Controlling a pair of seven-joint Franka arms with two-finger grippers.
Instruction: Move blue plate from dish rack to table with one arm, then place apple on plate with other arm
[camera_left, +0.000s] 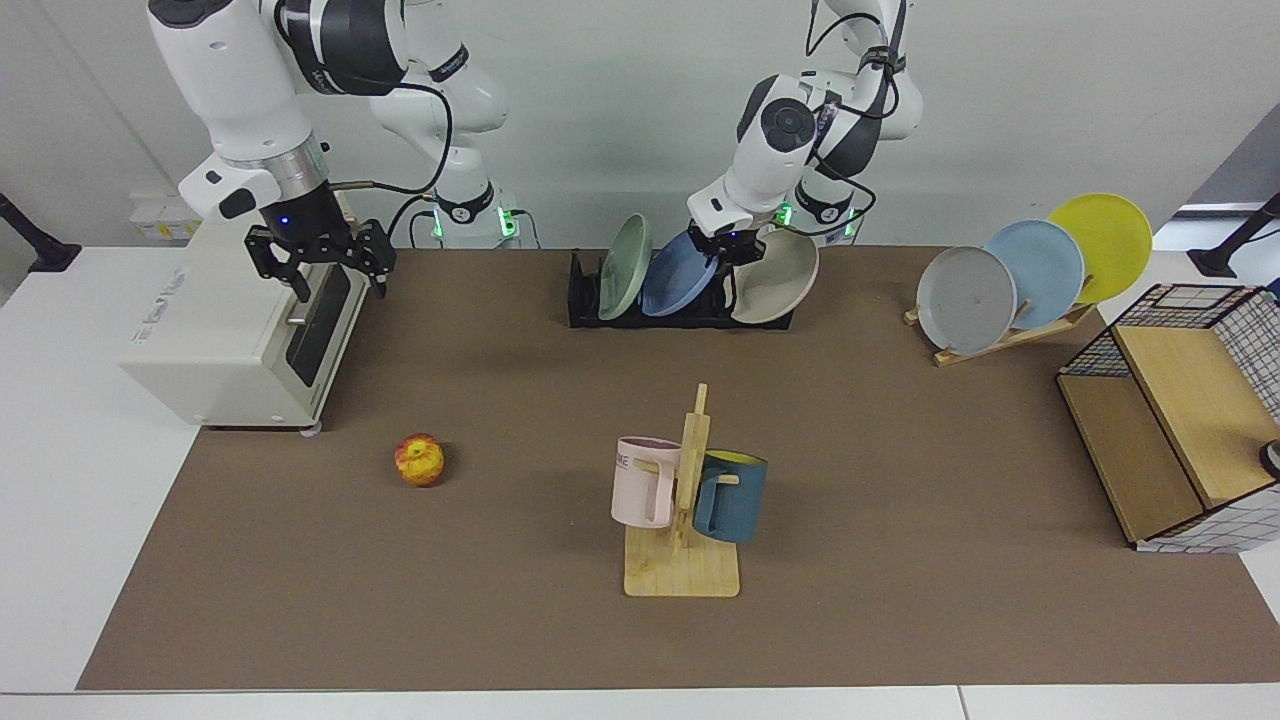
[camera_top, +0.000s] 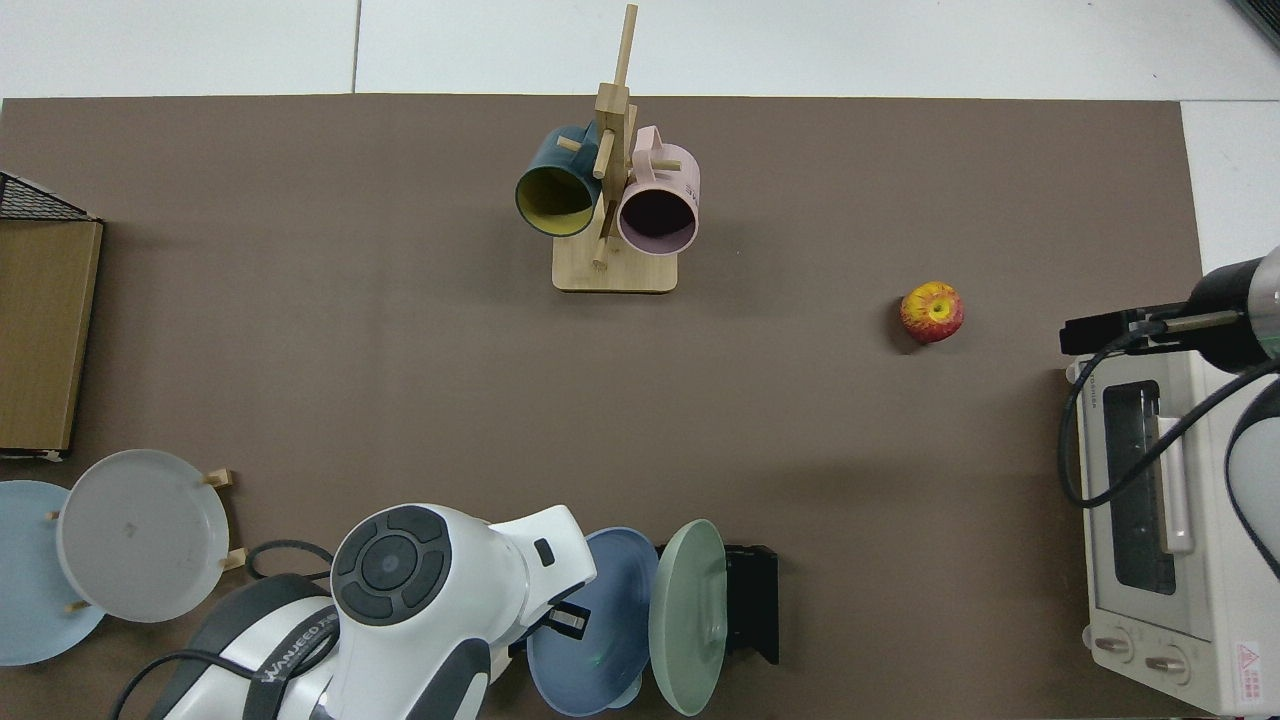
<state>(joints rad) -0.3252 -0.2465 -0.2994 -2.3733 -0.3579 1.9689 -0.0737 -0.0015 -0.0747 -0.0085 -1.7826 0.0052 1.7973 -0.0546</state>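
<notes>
The blue plate stands in the dish rack, its upper rim clamped by the left gripper. The right gripper, fingers apart, waits above the toaster oven. The apple lies on the surface, well apart from the rack.

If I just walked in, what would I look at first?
Probably the left gripper at the top edge of the blue plate, which stands in the black dish rack at the back of the table. Then the red-and-yellow apple, alone on the brown mat, while the right gripper waits by the white oven.
</notes>
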